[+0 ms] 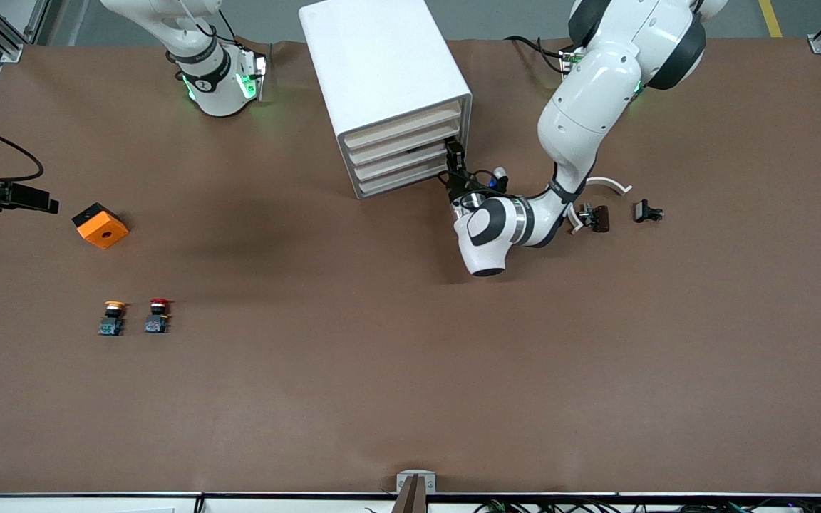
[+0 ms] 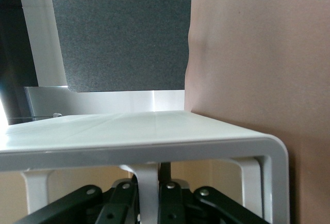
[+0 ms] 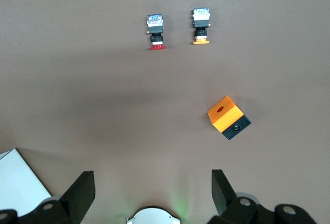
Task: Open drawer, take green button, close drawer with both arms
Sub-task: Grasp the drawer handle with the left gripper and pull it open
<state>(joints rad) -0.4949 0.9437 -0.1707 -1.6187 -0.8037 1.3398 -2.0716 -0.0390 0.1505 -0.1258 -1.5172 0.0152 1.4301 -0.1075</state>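
The white cabinet (image 1: 382, 78) stands at the back middle of the table with four cream-fronted drawers stacked in it. My left gripper (image 1: 455, 165) is at the front of the third drawer (image 1: 400, 159) from the top, at the end toward the left arm. In the left wrist view its fingers (image 2: 174, 203) are shut on the drawer's white handle tab (image 2: 148, 180). The drawer looks about flush with the others. My right gripper (image 3: 152, 182) is open and empty, waiting high over the table near its base (image 1: 214, 82). The green button is out of view.
A yellow-capped button (image 1: 112, 317) and a red-capped button (image 1: 157, 315) stand toward the right arm's end, and an orange block (image 1: 100, 225) lies farther from the camera than they do. Two black clips (image 1: 594, 217) (image 1: 647, 211) and a white curved piece (image 1: 610, 184) lie beside the left arm.
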